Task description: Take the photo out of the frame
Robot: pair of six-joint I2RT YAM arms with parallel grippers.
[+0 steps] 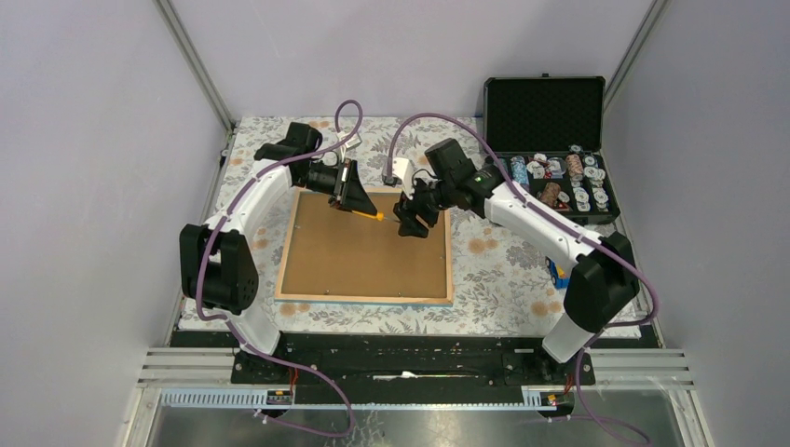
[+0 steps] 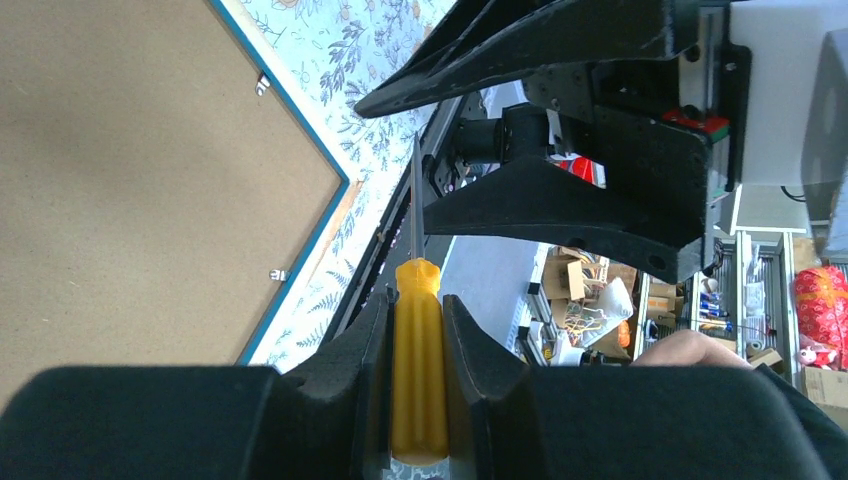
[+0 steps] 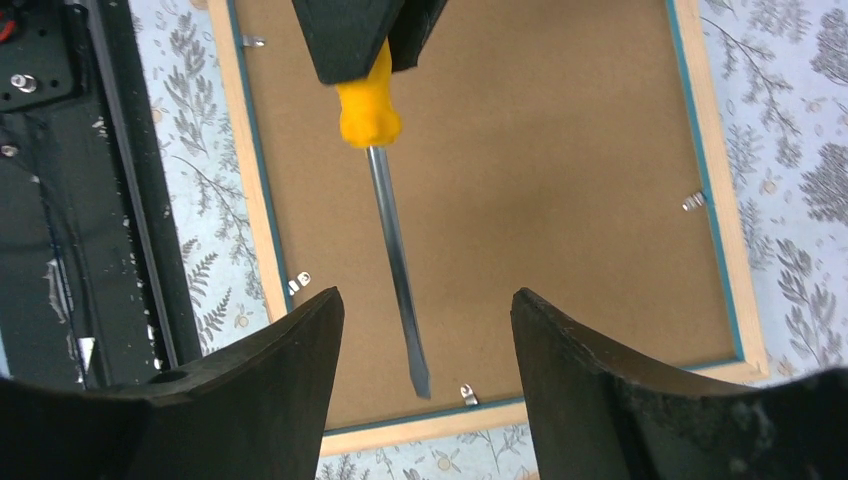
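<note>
Nearest you, just past the arm bases, the frame (image 1: 363, 300) lies flat on the floral cloth (image 1: 503, 270) with its back up: you see the brown panel inside a pale wood rim with a thin blue line along it. From this side the photo does not show. In the right wrist view, small metal tabs (image 3: 692, 202) sit along the inner edge of the rim, one of them (image 3: 467, 394) just beside the screwdriver's tip. Whether the tip touches the panel you cannot tell. Further in, over the far half of the panel, your left gripper (image 2: 415, 330) is clamped on the yellow handle of the screwdriver (image 2: 418, 370), with the bare steel shaft pointing towards the other arm. Your right gripper (image 3: 425, 330) hangs over the panel facing it with its jaws apart and holding nothing. Both wrist views place the end of the shaft in the gap between those jaws, with neither one closed on it. Furthest away, at the table's far right corner, a black case (image 1: 545, 112) stands with its lid up, and small round items fill its tray.
</note>
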